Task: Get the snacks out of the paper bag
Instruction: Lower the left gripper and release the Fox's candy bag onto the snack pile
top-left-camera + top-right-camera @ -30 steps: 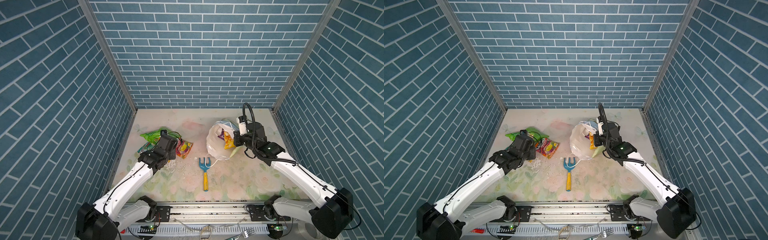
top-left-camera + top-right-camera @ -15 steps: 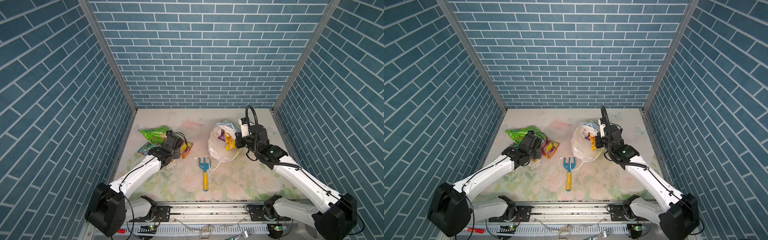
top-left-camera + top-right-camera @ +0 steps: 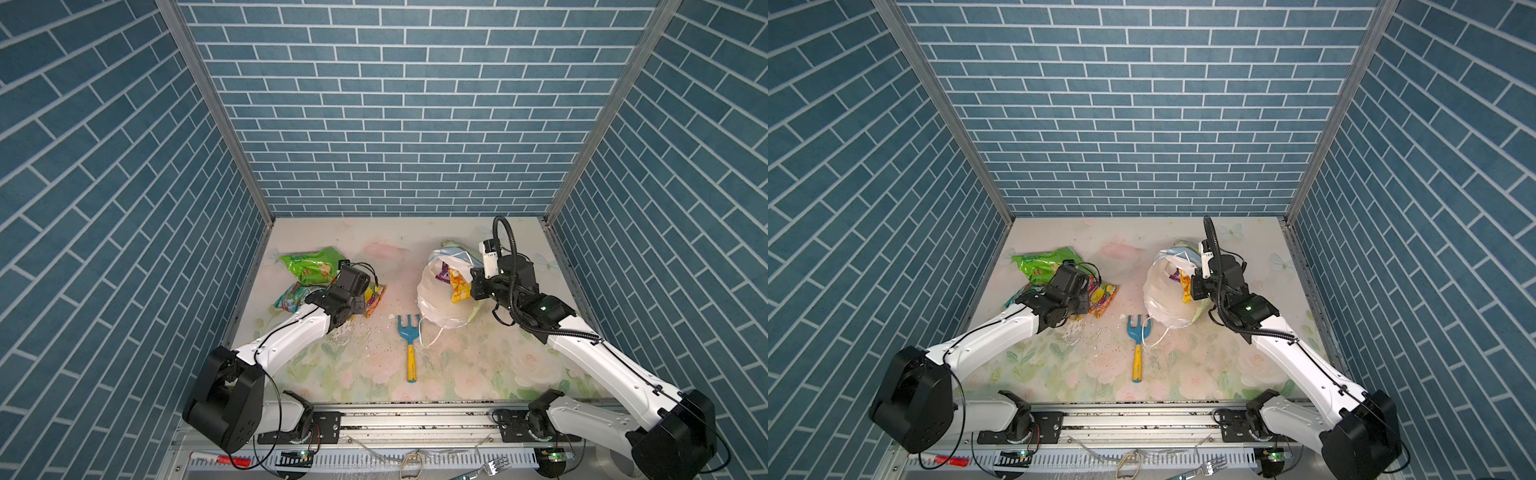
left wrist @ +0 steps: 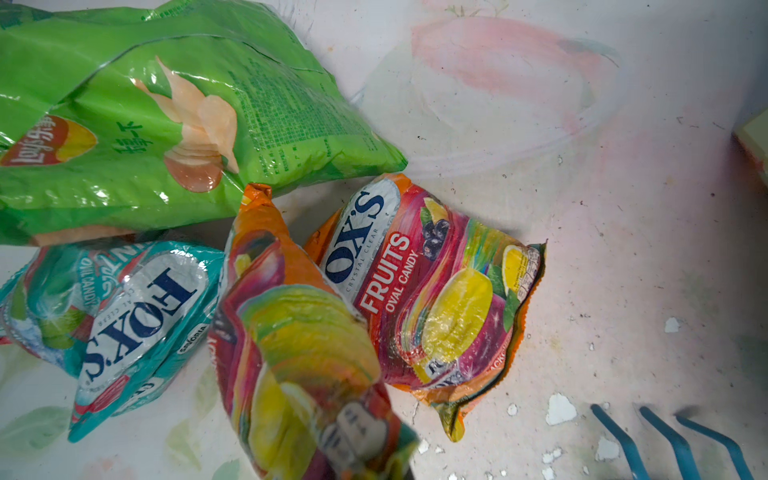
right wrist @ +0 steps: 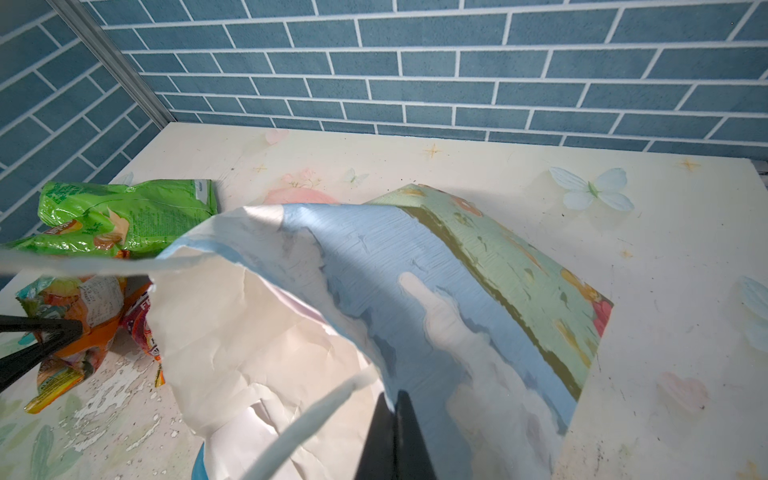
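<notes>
The paper bag lies on its side with its white inside facing the left. My right gripper is shut on its upper rim, holding the mouth open. A yellow-orange packet and a purple one show inside. Outside at the left lie a big green packet, a teal-white packet and an orange-red fruit packet. My left gripper is shut on a second fruit packet, which hides its fingers in the left wrist view.
A toy rake with a blue head and yellow handle lies in the middle, just in front of the bag, with a white cord handle looped beside it. White flakes are scattered on the floral table. Brick walls close in three sides.
My left arm has swung its gripper a little to the right and back over the packets on the table, still holding the fruit packet. The right gripper has barely shifted on the bag's rim.
</notes>
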Controlling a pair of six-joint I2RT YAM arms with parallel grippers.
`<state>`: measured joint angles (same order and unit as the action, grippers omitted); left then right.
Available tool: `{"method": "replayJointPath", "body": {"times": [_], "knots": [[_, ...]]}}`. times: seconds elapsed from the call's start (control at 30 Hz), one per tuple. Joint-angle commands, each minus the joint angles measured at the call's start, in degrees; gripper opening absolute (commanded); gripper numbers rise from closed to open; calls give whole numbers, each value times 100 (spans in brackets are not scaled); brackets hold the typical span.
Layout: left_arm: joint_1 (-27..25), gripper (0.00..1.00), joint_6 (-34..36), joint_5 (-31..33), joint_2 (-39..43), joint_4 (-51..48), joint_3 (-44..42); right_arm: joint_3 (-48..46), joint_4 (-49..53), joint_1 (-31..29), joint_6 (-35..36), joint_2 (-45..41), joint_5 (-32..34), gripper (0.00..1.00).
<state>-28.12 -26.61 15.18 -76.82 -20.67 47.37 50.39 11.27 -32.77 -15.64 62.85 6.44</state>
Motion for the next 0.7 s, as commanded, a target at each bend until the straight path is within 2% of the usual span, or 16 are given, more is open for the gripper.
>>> {"method": "replayJointPath", "body": {"times": [0.0,0.33,0.53,0.57,0.6,0.67], "knots": [[34,0,-16,37,-151,230,204,-57,-37,8,-23,-118,146,0],[149,0,-49,-93,-987,376,791,-100,-186,4,-45,-20,16,0],[165,0,-85,-181,-1213,408,1026,-169,-230,8,-69,-71,11,0],[166,3,-85,-195,-1213,400,1049,-186,-247,8,-71,-82,15,0],[160,11,-86,-215,-1213,381,1071,-205,-270,7,-77,-91,15,0],[163,32,-33,-309,-1167,348,1103,-223,-281,1,-80,-105,15,0]]}}
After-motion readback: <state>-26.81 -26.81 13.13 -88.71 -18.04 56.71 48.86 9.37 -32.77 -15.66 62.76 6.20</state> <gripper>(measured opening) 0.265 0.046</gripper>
